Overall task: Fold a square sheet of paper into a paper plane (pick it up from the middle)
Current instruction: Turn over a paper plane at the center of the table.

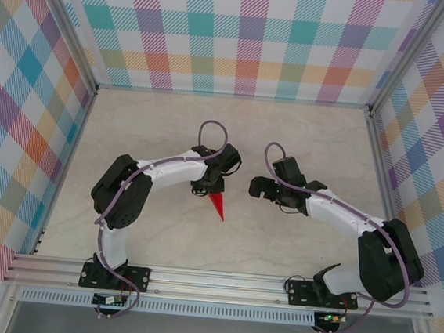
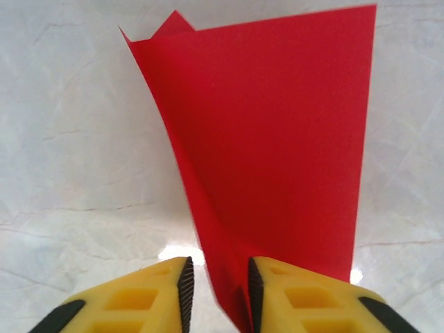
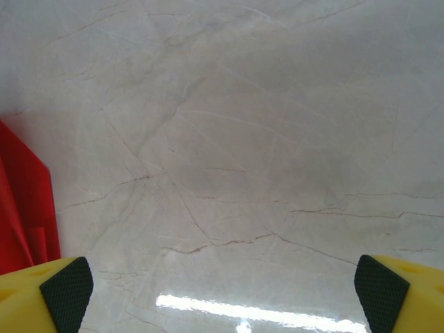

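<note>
**A:** Item one, nearest: left gripper [image 2: 218, 295], yellow fingers [image 2: 132, 300], black pads [image 2: 186, 284]. State?

**B:** Jaws narrow. The paper plane [image 2: 277, 139] stands between them, against one pad, with a gap at the other. Clamped or not: not yet.

**A:** Item two, paper plane. Location?

**B:** Bright red, creased. From above it is a slim dart [image 1: 218, 205] at mid-table [image 1: 311, 136], point toward the arm bases, wide end at the left gripper [image 1: 206, 187].

**A:** Item three, right gripper [image 3: 222, 298]?

**B:** Jaws wide apart, bare marbled table beneath. The red paper's edge [image 3: 24, 208] is just beside one finger.
</note>
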